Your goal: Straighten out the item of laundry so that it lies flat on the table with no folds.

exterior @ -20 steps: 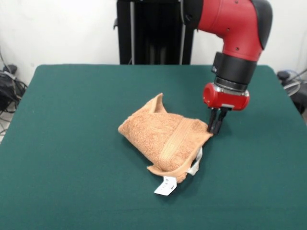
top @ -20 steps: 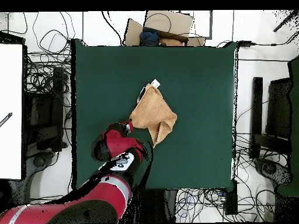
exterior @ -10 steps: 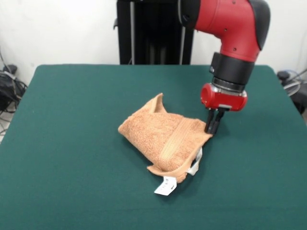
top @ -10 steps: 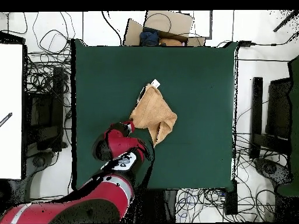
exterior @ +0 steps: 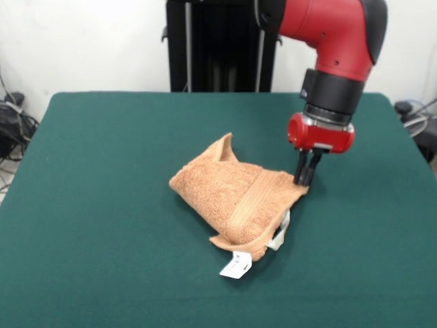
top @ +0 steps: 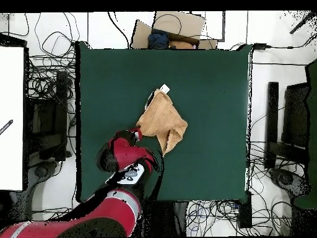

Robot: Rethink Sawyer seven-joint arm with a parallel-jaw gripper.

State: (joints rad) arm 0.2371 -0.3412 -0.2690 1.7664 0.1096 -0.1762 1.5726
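— Green cloth, that is most of what I see: the table (exterior: 102, 205) with its dark top, and near its middle the towel (exterior: 229, 195), well clear of every edge.

— Is it flat?

— No. The orange-tan terry lies bunched in a folded heap, one corner standing up in a peak on the far side, the woven border band (exterior: 247, 201) running across the fold toward the near edge.

— And the arm?

— The red and black arm (exterior: 334, 48) comes down over the towel's corner. From above, its red wrist sits just beside the cloth's edge.

— The claw?

— The gripper (exterior: 303, 179) points down at a slant, its two dark fingers (exterior: 300, 171) drawn narrow, nearly together, right at the corner of the towel. I cannot tell if cloth is pinched between them.

— Anything smaller?

— Two white tags: one (exterior: 235, 265) lying on the table at the towel's near edge, one (exterior: 278, 236) tucked under the fold beside it.
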